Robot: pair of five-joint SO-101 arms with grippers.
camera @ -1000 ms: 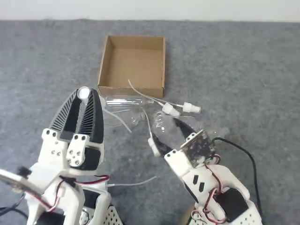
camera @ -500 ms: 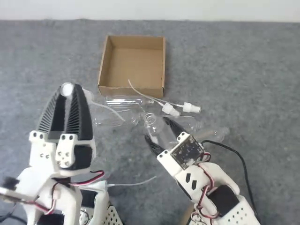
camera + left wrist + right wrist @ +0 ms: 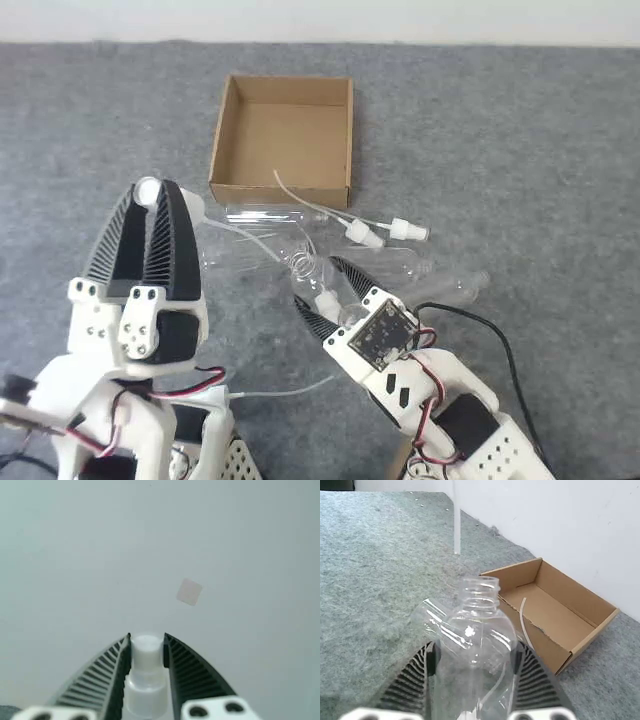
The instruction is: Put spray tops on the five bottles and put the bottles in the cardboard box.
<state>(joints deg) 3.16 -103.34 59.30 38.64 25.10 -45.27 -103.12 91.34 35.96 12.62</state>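
My left gripper (image 3: pixel 148 192) is raised above the carpet, shut on a white spray top (image 3: pixel 147 187) whose thin tube (image 3: pixel 240 238) trails down from it. Its wrist view shows the spray top (image 3: pixel 146 655) pinched between the left gripper's (image 3: pixel 146 639) tips. My right gripper (image 3: pixel 318 284) is shut on a clear bottle (image 3: pixel 305 268), tilted up with its open neck toward the left gripper. In the right wrist view the bottle (image 3: pixel 479 625) stands between the right gripper's (image 3: pixel 475 652) fingers, with the tube (image 3: pixel 455 515) hanging just beyond its neck. The cardboard box (image 3: pixel 224 130) sits behind.
Several clear bottles lie on the grey carpet in front of the box, one (image 3: pixel 255 215) near its front wall and two (image 3: pixel 405 265) (image 3: pixel 455 290) to the right. Two spray tops (image 3: pixel 364 235) (image 3: pixel 408 230) lie there, one tube resting over the box edge. A loose tube (image 3: pixel 290 388) lies nearer.
My left gripper has swung left with the spray top. The right gripper has shifted left, carrying the bottle and bringing its neck toward the hanging tube.
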